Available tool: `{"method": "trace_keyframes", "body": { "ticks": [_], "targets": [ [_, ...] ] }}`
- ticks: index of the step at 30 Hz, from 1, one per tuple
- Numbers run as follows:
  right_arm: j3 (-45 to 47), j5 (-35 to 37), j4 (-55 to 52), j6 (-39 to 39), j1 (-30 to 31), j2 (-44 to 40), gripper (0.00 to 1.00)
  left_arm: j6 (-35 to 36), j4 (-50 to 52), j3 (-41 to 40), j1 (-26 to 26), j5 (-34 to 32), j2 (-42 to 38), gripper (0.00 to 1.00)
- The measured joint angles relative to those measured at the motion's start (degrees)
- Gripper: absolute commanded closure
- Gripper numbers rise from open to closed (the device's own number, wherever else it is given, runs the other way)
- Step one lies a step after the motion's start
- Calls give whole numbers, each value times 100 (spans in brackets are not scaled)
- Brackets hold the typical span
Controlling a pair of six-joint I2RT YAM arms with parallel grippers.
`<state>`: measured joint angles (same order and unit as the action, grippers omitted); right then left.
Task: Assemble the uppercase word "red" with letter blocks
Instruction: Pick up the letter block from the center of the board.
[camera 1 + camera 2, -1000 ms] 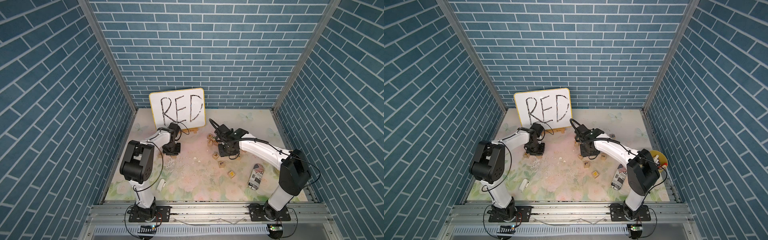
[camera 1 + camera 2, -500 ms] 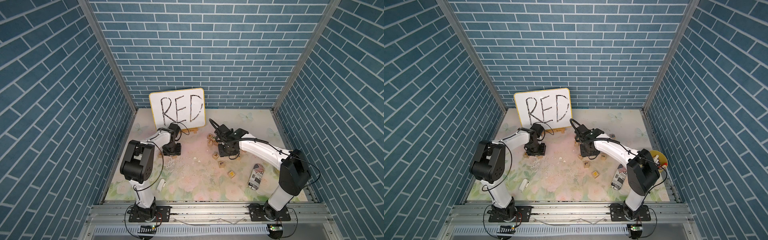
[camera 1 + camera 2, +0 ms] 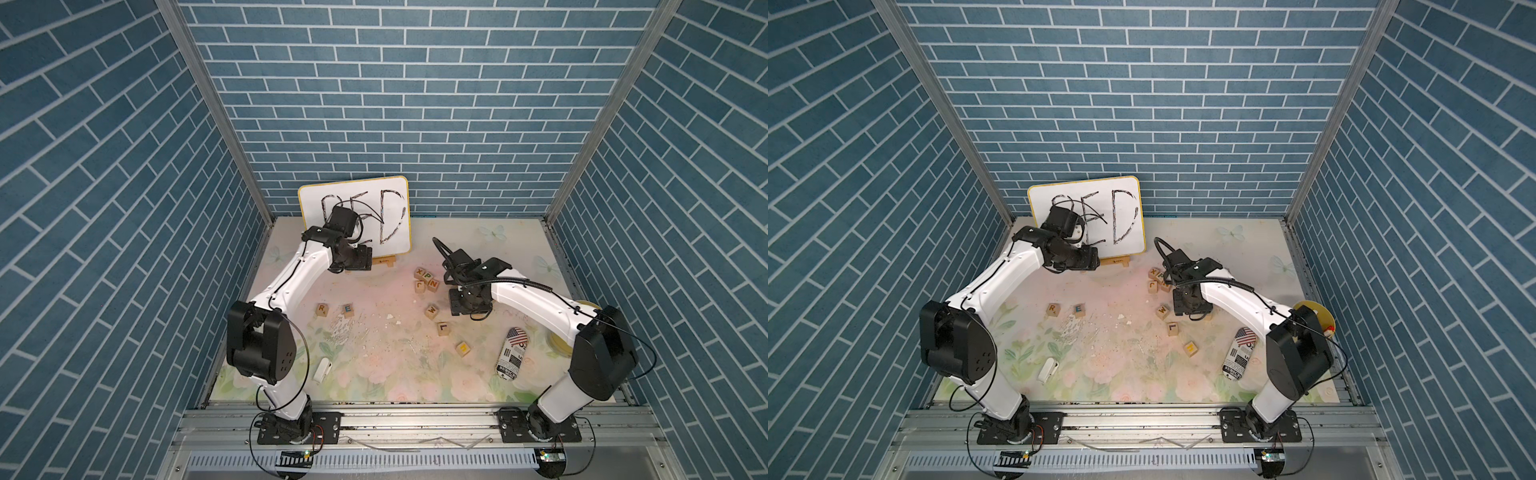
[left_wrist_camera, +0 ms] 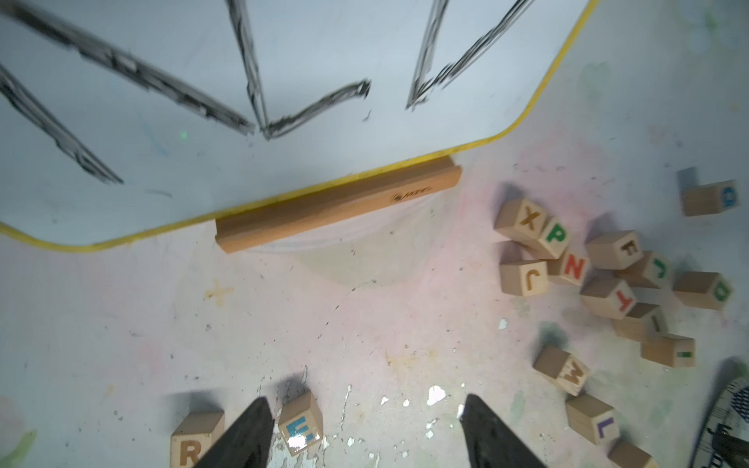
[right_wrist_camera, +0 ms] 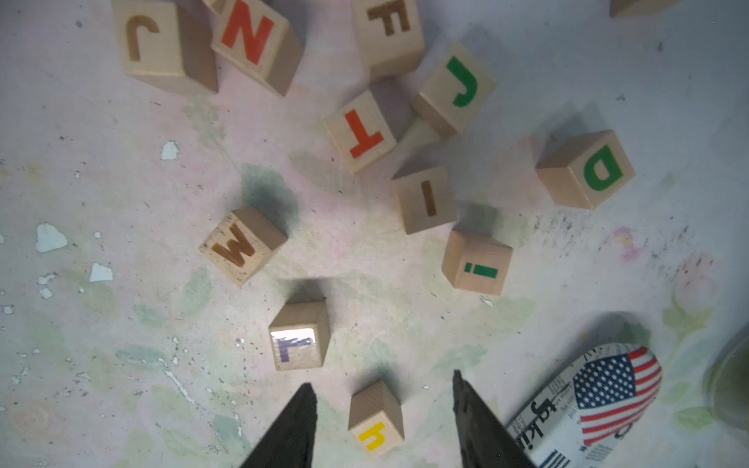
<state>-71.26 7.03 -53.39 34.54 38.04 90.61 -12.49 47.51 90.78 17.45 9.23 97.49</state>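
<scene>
The R block (image 3: pixel 321 309) and the E block (image 3: pixel 348 308) sit side by side on the mat, a small gap between them. My left gripper (image 4: pixel 364 405) hangs open above them, raised near the whiteboard. The E block (image 4: pixel 300 423) lies just inside one finger (image 4: pixel 247 433), untouched, and the R block (image 4: pixel 194 439) lies outside it. The green D block (image 5: pixel 587 170) lies alone beyond the loose cluster, and the right arm hides it in both top views. My right gripper (image 5: pixel 383 383) is open over a block with a yellow letter (image 5: pixel 377 421) that rests on the mat.
The whiteboard reading RED (image 3: pixel 390 208) stands on a wooden rail (image 4: pixel 336 206) at the back. Loose blocks X, P, N, J (image 3: pixel 426 279), W (image 3: pixel 433 311) and L (image 3: pixel 443 328) lie mid-right. A flag-printed tube (image 3: pixel 513 353), a yellow dish (image 3: pixel 1312 313) and a white clip (image 3: pixel 323 370) lie nearby.
The left gripper has opened, let go of the E block beside the R, and lifted back toward the whiteboard. The right gripper's jaws have widened a little.
</scene>
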Motion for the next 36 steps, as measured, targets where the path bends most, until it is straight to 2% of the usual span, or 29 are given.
{"method": "trace_keyframes", "body": {
  "ticks": [4, 7, 11, 14, 23, 36],
  "targets": [
    [267, -166, 4, 15, -437, -354, 44, 503, 181, 625, 170, 87, 13, 18],
    [315, -271, 22, 13, -745, -474, 44, 984, 254, 953, 431, 68, 11, 13],
    [321, -435, 155, 11, -1058, -498, 45, 1438, 280, 907, 629, 284, -35, 8],
    [321, -496, 223, 7, -1285, -409, 46, 1637, 293, 793, 619, 463, -68, 8],
    [310, -470, 428, 7, -2015, 306, 44, 1919, 297, 601, 610, 881, -280, 8],
    [-48, -601, 793, 17, -2461, 1113, 44, 1987, 243, 341, 610, 896, -387, 8]
  ]
}}
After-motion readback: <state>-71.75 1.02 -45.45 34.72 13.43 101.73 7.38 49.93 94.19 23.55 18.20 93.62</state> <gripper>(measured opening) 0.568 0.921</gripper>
